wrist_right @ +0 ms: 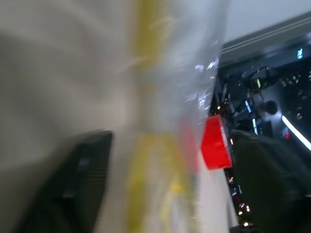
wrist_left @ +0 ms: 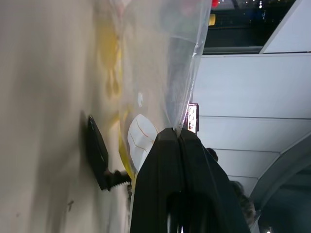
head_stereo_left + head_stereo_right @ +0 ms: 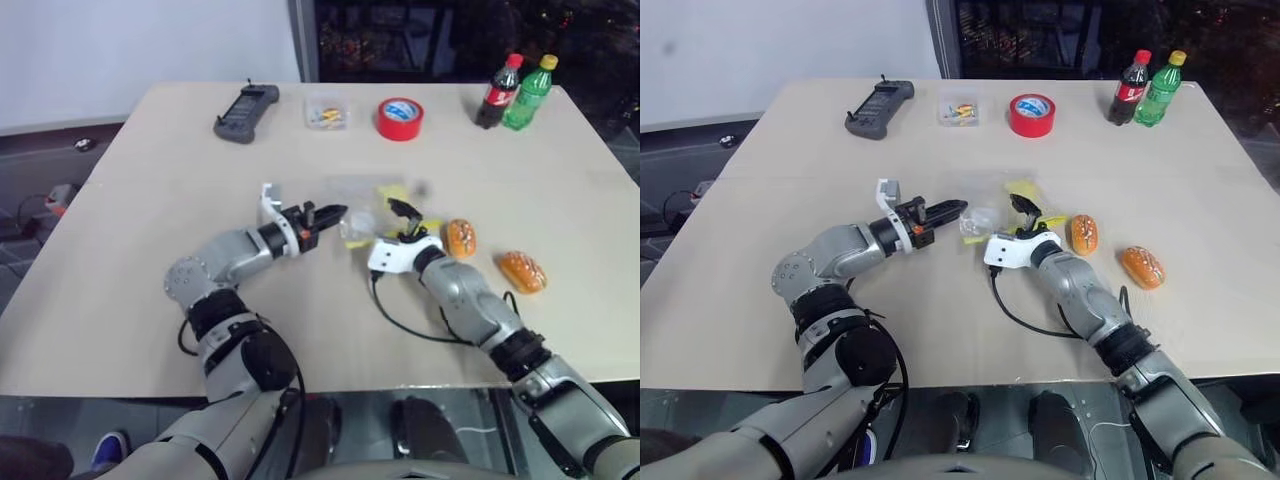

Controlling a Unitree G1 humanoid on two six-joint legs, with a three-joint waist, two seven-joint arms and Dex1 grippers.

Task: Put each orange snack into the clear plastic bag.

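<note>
**Bag held up by one edge, second gripper reaching for the other**

A pale bench (image 3: 150, 200) stands before a white wall and a dark glass front; at its far side lie a black handheld controller (image 3: 246, 112), a small clear box (image 3: 326, 112), a red tape roll (image 3: 400, 118) and two drink bottles (image 3: 515, 92).

Near the middle, the left gripper (image 3: 330, 212) is closed tight on an edge of the clear plastic bag (image 3: 375, 205), pinching the film between its fingers and holding that side a little off the bench. The right gripper (image 3: 404, 215) sits just beside it on the bag's yellow-printed side, fingers partly spread with film between them; whether it has a grip yet cannot be told.

The step in hand looks like opening the bag's mouth. Doing it well means the right gripper catching only one layer near the zip strip, then parting the two grippers gently so the mouth gapes without the film slipping.

Both orange snacks lie outside the bag on the bench: the nearer snack (image 3: 461, 238) just right of the right gripper, the farther snack (image 3: 522, 271) beyond it.
</note>
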